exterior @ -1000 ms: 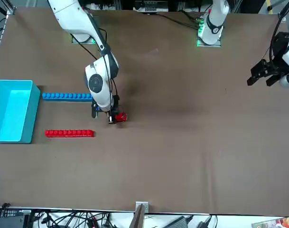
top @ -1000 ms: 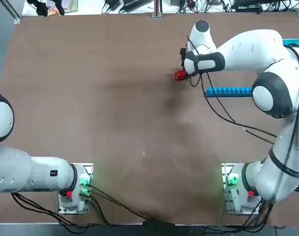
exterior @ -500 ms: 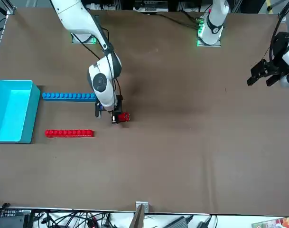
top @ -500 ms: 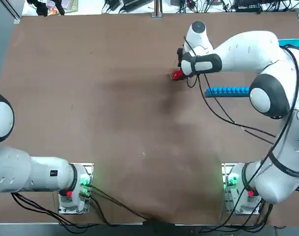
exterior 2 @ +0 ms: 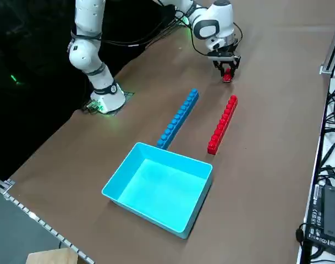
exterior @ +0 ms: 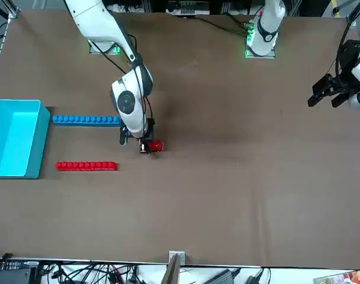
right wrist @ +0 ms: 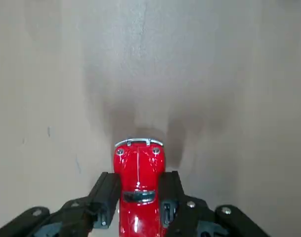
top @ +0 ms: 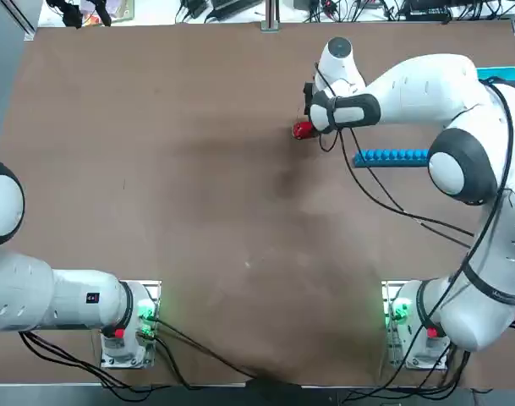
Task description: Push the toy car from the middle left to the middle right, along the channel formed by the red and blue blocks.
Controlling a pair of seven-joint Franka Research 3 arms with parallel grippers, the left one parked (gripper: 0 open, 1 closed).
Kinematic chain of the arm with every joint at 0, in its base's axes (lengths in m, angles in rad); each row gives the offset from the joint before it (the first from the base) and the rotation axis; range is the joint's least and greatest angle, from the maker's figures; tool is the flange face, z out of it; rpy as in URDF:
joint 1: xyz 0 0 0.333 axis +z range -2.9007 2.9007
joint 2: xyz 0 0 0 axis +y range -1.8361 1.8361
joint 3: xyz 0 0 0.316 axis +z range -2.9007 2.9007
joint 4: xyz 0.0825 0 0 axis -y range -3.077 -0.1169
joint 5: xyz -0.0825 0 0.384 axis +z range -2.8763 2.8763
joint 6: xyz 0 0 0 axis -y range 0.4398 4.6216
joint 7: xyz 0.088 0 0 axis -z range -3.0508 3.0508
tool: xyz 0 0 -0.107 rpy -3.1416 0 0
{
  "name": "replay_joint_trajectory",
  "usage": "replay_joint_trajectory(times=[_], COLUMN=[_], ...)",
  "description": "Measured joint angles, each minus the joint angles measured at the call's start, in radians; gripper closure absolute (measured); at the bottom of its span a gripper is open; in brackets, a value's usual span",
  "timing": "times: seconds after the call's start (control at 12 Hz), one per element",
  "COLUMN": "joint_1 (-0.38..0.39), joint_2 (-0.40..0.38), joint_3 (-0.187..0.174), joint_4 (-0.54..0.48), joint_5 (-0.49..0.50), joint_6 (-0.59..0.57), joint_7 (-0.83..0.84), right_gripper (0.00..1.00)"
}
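Brown surface carried the toy car at centre-left of the front view. Right claw was clamped on it, past the red bar and blue bar.

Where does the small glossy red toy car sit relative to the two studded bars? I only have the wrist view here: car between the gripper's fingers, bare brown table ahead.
Observer: The small glossy red toy car lies outside the channel, just off the open end, on the side away from the light-blue box.
Operator: Are both bars in place?
Observer: Yes, the long blue studded bar and the long red studded bar lie parallel with a bare strip between.
Operator: Is the car lifted?
Observer: The side view shows the right gripper down low at the table, shut on the car.
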Motion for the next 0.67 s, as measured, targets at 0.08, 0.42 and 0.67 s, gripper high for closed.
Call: replay_joint_trajectory(times=[0.08, 0.42, 0.67], joint_1=[0.002, 0.006, 0.007], joint_2=[0.001, 0.004, 0.006], joint_3=[0.000, 0.000, 0.000], joint_4=[0.002, 0.007, 0.009], joint_5=[0.000, 0.000, 0.000], joint_6=[0.000, 0.000, 0.000], joint_7=[0.008, 0.038, 0.052], right_gripper=[0.53, 0.53, 0.53])
